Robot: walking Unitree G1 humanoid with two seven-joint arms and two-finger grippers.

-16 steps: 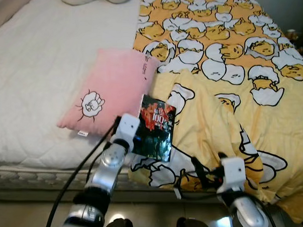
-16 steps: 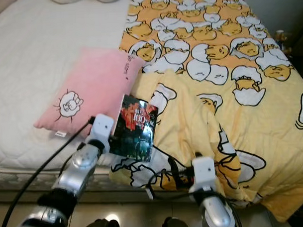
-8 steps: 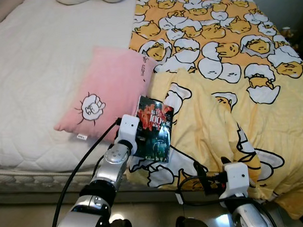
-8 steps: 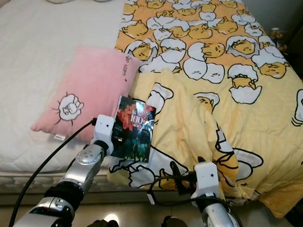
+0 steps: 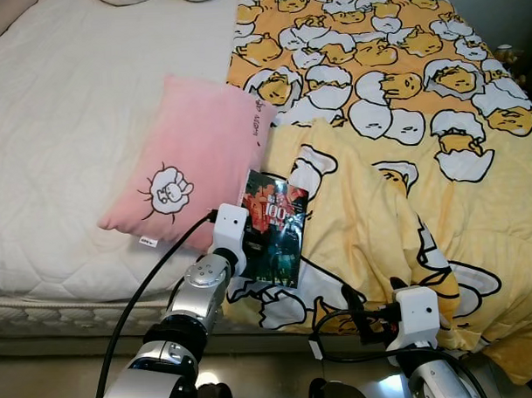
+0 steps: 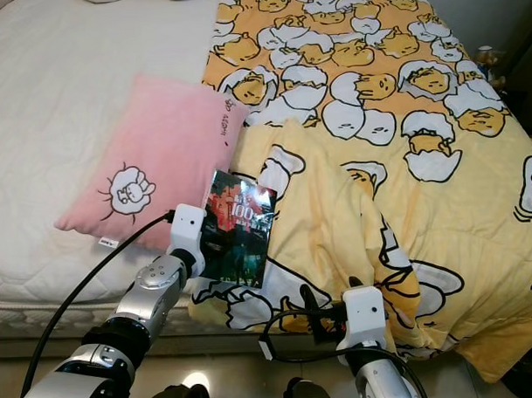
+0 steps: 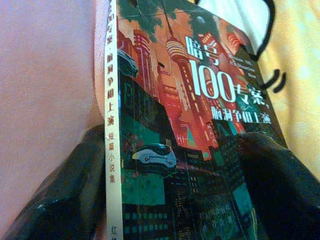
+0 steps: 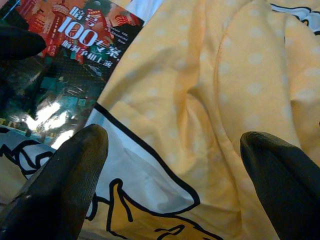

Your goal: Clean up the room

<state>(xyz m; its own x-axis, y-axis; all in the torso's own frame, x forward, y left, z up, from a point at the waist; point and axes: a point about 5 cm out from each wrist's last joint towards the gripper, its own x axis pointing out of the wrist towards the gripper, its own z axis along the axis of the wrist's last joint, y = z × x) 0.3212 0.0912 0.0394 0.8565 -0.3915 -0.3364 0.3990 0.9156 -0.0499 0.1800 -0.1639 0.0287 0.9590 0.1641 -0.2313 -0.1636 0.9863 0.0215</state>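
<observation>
Drawn back slightly, left gripper [image 7: 170, 185] is open by the book [image 5: 274, 227] at the bed's [image 5: 62, 127] 6 o'clock edge; right gripper [image 8: 170, 185] hovers spread over the blanket [image 5: 404, 159].

Bright, even light on the bed [image 5: 61, 101]; head views sharp. Glare on the book [image 8: 50, 112]; wrist views soft, fingers [image 8: 60, 175] blurred.

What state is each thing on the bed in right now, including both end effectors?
Book: closed, cover up, not gripped.
Pink pillow: lying flat, beside the book.
Yellow duvet: rumpled, partly folded over.
Left end effector: open, by the book.
Right end effector: open, above the duvet.
</observation>
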